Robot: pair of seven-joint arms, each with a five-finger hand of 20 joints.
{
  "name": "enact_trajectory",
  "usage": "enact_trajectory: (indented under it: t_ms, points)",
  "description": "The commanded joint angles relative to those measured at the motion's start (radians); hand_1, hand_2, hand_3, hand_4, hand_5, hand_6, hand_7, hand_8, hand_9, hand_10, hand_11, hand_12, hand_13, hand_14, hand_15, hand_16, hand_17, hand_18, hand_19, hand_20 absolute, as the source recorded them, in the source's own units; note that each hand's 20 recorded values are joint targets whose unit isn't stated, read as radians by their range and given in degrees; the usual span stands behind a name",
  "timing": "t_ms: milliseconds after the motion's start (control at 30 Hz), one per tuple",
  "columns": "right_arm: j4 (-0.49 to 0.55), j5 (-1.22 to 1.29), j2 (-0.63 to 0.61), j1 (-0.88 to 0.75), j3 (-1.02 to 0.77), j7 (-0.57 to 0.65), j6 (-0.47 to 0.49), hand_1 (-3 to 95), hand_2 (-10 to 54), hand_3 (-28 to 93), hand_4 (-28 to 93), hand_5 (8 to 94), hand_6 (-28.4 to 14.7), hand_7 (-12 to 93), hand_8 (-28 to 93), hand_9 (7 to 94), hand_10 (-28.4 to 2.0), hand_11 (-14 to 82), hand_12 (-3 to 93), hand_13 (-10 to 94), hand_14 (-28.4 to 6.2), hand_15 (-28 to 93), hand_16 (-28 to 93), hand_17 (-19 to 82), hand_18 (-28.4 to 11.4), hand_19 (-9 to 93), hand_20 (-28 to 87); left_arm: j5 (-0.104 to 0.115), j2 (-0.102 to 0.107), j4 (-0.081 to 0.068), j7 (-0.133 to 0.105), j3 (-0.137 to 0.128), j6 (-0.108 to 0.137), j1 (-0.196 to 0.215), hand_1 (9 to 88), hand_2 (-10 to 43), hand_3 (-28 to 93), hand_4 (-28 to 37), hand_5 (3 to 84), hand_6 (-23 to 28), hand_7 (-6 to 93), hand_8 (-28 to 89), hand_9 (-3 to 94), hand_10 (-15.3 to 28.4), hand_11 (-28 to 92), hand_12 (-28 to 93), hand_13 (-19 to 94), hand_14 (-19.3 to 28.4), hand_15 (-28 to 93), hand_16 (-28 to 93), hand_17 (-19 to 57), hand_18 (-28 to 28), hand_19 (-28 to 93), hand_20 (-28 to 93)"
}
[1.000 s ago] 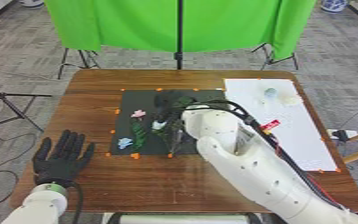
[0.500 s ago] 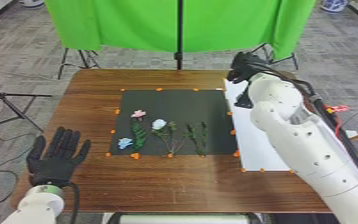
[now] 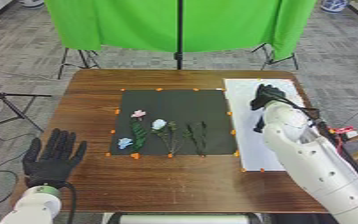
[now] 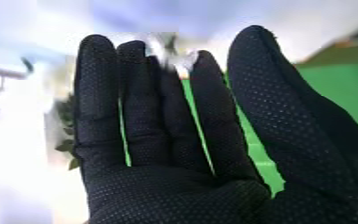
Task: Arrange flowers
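Ideally, the black-gloved right hand (image 3: pixel 270 95), wide open over the white rectangular sheet (image 3: pixel 255 152), should close softly around the green leafy sprig (image 4: pixel 66 146) beside it, without crushing. The white-petalled, green-stemmed flower (image 3: pixel 159 123) lies on the dark square mat (image 3: pixel 180 104).

Left robot hand (image 3: pixel 49 167): fingers straight, over bench (image 3: pixel 158 190)
Right robot hand (image 3: pixel 270 96): over white sheet (image 3: pixel 243 107)
Black mat (image 3: pixel 175 105): pink, white, blue flowers (image 3: pixel 159 124)

a green cloth (image 3: pixel 127 25) hangs above grey flooring (image 3: pixel 20 55), a black tripod (image 3: pixel 5 95) at left.
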State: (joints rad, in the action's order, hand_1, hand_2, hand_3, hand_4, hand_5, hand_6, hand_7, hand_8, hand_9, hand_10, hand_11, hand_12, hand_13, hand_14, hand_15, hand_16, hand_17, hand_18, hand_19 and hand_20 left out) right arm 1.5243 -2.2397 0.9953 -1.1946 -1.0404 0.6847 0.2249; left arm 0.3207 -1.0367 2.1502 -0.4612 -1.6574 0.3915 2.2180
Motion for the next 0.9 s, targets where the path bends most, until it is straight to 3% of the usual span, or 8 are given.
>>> enact_trajectory:
  t_ms: [33,100,233,467,667,900]
  points:
    - [-0.033,0.012,0.009,0.000,0.031,0.052,-0.072,54.7,-9.5,75,-28,56.8,-3.1,18,-11,57.8,-16.4,15.5,17.1,53,-12.8,36,20,34,-21.0,72,23,0.013,-0.010,-0.009,-0.002,0.002,0.012,0.020,27.8,13.6,76,-28.3,43.4,7.1,26.9,-14,40.7,14.9,35,14,33,15.0,50,-7,-4.5,14.9,41,18]
    - [-0.044,-0.018,0.007,-0.002,0.048,0.053,-0.121,62.9,-9.5,66,-28,64.1,-1.8,22,-1,72.3,-12.6,10.3,31.0,65,-7.1,36,36,41,-18.3,77,26,0.013,-0.011,-0.007,-0.003,0.000,0.012,0.025,27.8,13.5,76,-28.3,43.2,7.1,26.9,-14,40.7,14.9,35,14,33,15.0,51,-7,-4.5,14.9,41,18]
    - [-0.047,-0.021,-0.007,-0.010,0.068,0.047,-0.217,67.1,-9.5,65,-28,70.5,-1.1,29,9,80.9,-9.8,13.1,43.6,73,-3.4,41,43,48,-15.3,82,28,0.015,-0.010,-0.004,-0.008,-0.001,0.007,0.034,27.8,13.5,76,-28.3,43.1,7.0,27.1,-14,40.7,14.9,35,14,33,15.1,51,-7,-4.5,14.9,41,18]
    - [-0.021,-0.052,-0.028,-0.008,0.090,0.010,-0.324,67.6,-9.5,66,-28,71.9,-0.6,36,14,83.2,-9.8,14.4,46.6,75,-3.3,42,46,50,-14.0,82,28,0.013,-0.012,-0.005,-0.004,0.002,0.006,0.031,27.8,13.6,76,-28.3,43.1,7.0,27.2,-14,40.7,14.9,35,14,33,15.1,51,-7,-4.4,14.9,41,18]
    - [0.085,-0.116,-0.054,0.009,0.127,-0.091,-0.400,67.1,-9.5,67,-28,71.7,-0.6,38,14,83.4,-10.0,14.8,47.2,75,-3.2,42,47,51,-14.1,82,29,0.010,-0.013,-0.004,-0.006,-0.003,0.008,0.032,27.8,13.5,76,-28.3,43.1,7.0,27.1,-14,40.7,14.9,35,14,33,15.1,51,-7,-4.5,14.9,41,18]
    - [0.221,-0.115,-0.058,0.030,0.206,-0.219,-0.360,66.8,-9.5,68,-28,70.6,-0.5,39,14,82.6,-10.0,15.5,48.1,74,-3.4,42,48,50,-14.5,83,30,-0.003,-0.011,-0.007,-0.002,-0.006,0.004,0.023,27.7,13.5,76,-28.3,43.2,7.1,27.0,-14,40.6,14.9,35,14,33,15.0,51,-7,-4.5,14.8,41,18]
